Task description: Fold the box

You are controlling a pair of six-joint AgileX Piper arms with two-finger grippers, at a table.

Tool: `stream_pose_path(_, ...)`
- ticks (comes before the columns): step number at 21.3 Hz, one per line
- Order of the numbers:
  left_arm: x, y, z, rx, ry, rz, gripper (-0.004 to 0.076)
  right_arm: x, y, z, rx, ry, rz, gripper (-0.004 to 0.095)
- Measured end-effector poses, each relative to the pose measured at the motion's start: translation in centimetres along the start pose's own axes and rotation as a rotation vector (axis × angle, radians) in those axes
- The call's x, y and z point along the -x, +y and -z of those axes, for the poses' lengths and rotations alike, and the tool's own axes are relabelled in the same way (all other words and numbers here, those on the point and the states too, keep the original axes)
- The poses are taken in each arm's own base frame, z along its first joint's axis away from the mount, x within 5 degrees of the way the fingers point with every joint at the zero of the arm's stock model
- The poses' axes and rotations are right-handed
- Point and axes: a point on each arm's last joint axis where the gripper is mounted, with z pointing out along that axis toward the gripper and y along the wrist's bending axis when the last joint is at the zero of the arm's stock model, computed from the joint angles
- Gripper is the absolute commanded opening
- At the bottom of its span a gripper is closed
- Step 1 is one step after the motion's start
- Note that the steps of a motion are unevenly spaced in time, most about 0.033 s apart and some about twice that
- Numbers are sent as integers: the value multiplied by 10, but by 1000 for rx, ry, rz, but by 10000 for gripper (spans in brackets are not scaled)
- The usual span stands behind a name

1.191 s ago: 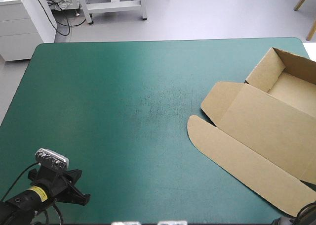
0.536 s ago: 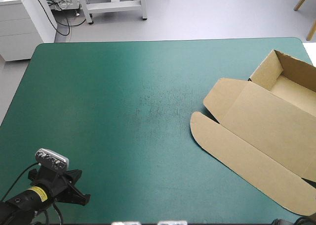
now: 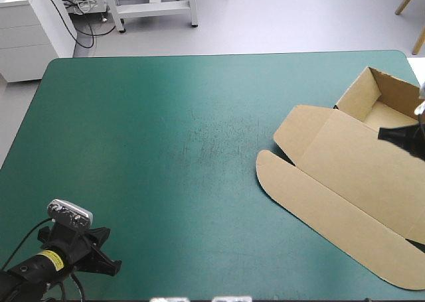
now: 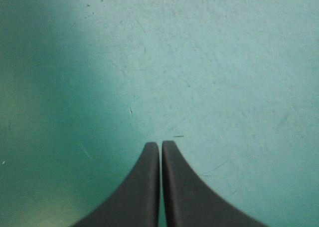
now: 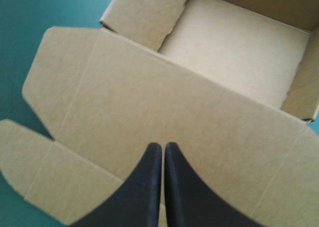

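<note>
The flat lid (image 5: 164, 102) of the brown box (image 3: 345, 176) is being hovered over by the right gripper (image 5: 163, 146), fingers (image 5: 144, 187) together, likely to push it. The left gripper (image 4: 161, 144), tips together too, is being held well apart, leaving room.

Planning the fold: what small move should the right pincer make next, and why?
Probably open the right pincer and lower it toward the flat lid of the box: it is shut over that lid, gripping nothing, and the tray stands open.
</note>
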Motion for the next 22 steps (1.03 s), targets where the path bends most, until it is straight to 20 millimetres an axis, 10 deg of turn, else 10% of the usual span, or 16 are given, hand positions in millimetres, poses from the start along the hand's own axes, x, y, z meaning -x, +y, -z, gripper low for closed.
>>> stream_pose_path(13,0,0,0,0,0,0,-8,-168,24,-8,116,101,179,-2)
stream_pose_path(22,0,0,0,0,0,0,-8,-212,21,-6,111,-36,237,-2)
